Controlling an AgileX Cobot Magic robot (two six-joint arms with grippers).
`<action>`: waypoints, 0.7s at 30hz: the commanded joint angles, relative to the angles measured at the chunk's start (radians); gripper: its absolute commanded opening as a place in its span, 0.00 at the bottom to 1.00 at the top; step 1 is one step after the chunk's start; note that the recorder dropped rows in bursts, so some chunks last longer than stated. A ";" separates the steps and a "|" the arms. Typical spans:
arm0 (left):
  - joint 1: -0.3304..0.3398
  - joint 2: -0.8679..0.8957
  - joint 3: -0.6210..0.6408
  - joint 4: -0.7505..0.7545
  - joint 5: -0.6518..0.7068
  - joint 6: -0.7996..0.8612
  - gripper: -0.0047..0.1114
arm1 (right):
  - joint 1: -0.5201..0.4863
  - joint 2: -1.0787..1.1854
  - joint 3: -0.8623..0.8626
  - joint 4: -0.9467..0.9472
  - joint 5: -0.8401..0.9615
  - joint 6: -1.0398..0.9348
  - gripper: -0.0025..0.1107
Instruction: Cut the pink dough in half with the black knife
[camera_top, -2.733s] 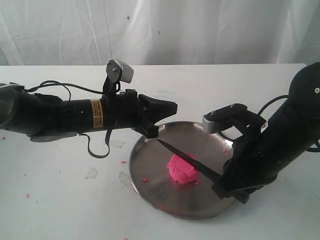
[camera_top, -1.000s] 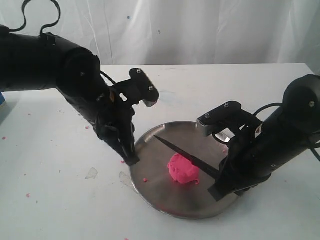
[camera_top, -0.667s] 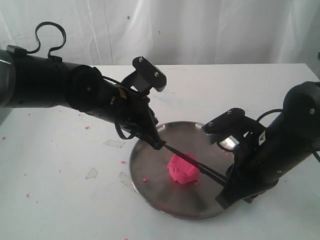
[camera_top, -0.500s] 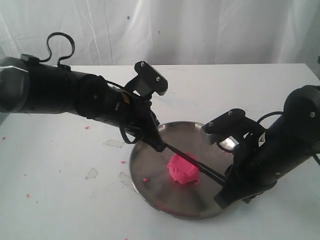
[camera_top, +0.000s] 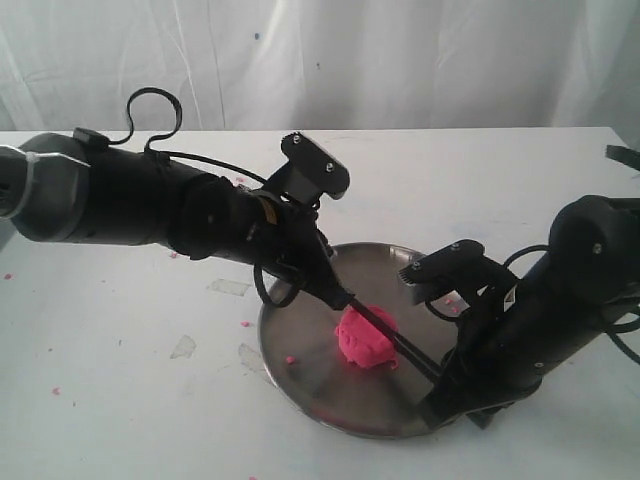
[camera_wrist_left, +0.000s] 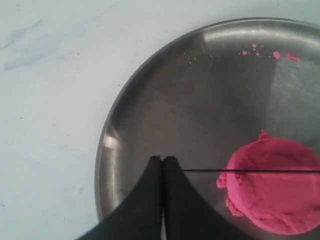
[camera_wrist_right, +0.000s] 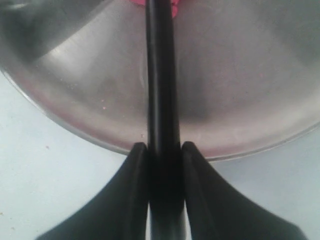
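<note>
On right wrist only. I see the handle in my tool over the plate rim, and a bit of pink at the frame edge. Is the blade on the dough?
Observer: Yes. In the left wrist view the black knife shows as a thin line across the pink dough, off its middle, nearer one edge.
Operator: Cut through?
Observer: Not visibly. The dough reads as one round lump on the steel plate.
Operator: Left tool?
Observer: The left tool is shut, fingers together at the blade's far end. I cannot tell whether it pinches the tip.
</note>
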 joint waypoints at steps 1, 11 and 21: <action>-0.005 0.044 0.004 0.038 -0.045 -0.008 0.04 | 0.002 0.005 0.005 0.006 0.000 0.006 0.02; -0.005 0.116 -0.011 0.094 -0.161 0.043 0.04 | 0.002 0.005 0.005 0.018 0.016 0.006 0.02; -0.005 0.062 -0.011 0.094 -0.137 0.041 0.04 | 0.002 -0.037 -0.010 0.018 0.040 0.014 0.02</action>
